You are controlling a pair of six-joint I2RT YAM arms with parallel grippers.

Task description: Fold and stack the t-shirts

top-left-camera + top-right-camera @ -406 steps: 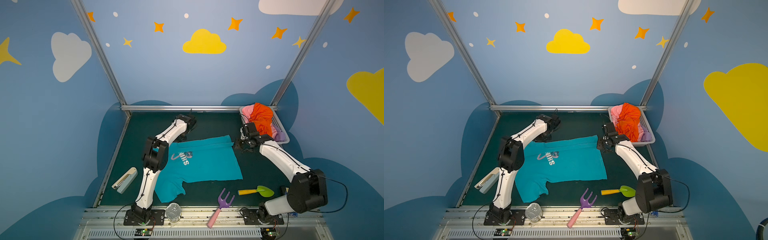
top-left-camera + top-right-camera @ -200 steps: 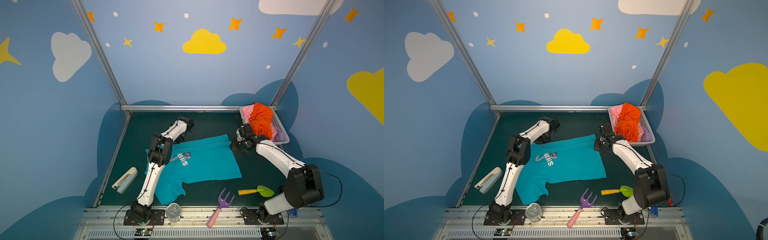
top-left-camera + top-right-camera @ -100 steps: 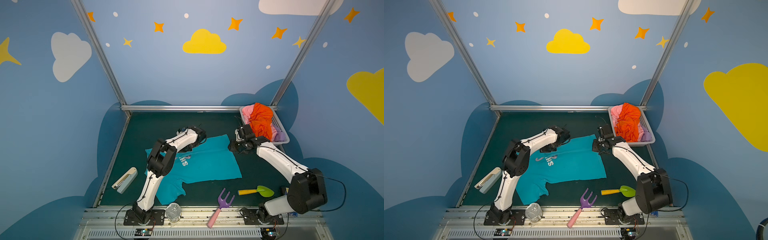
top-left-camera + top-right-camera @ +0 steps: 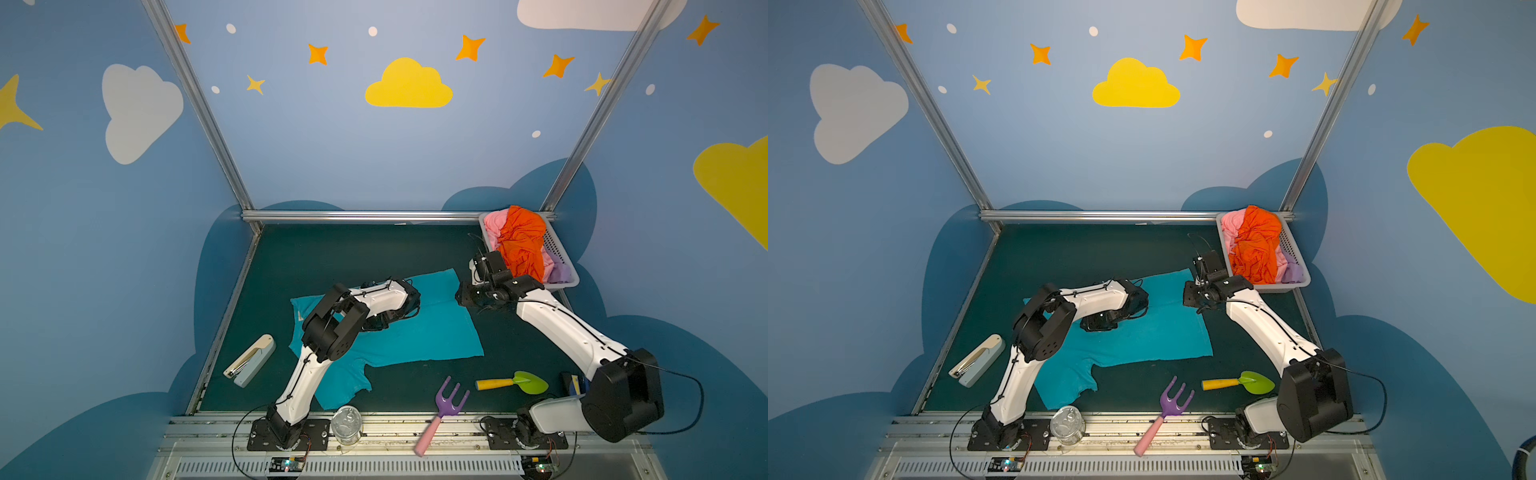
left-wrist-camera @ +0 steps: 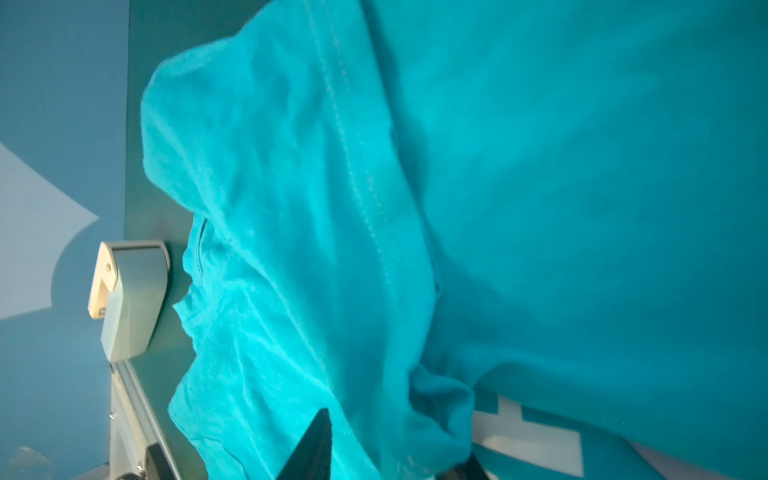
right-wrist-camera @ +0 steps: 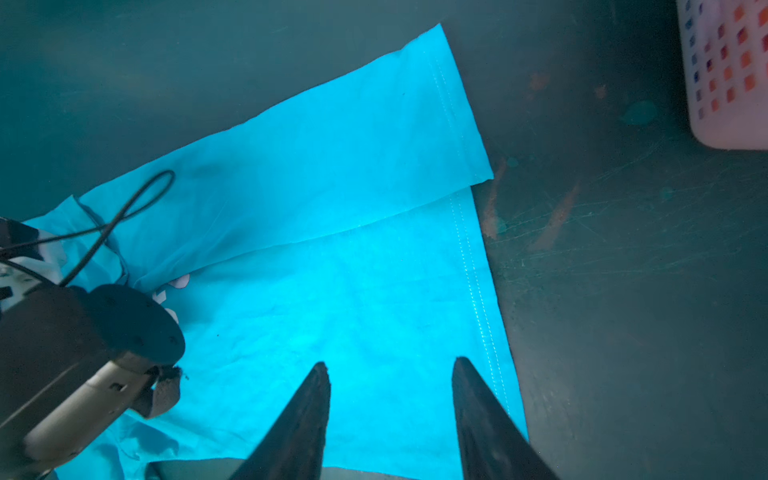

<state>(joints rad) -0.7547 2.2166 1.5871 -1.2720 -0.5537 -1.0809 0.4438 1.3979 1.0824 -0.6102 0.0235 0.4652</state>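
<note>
A: Progress?
B: Barely begun. Teal shirt (image 4: 415,336) on the mat (image 4: 332,257), one side folded over; other shirts (image 4: 521,245) heaped in the basket (image 4: 556,249).
A: Claws?
B: My left claw (image 5: 397,436) parted, cloth bunched between; my right claw (image 6: 390,361) half open, empty, over that shirt.

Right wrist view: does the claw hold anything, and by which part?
Nothing is held. The right claw stands open over the flat teal cloth t-shirt, near its stitched hem.
</note>
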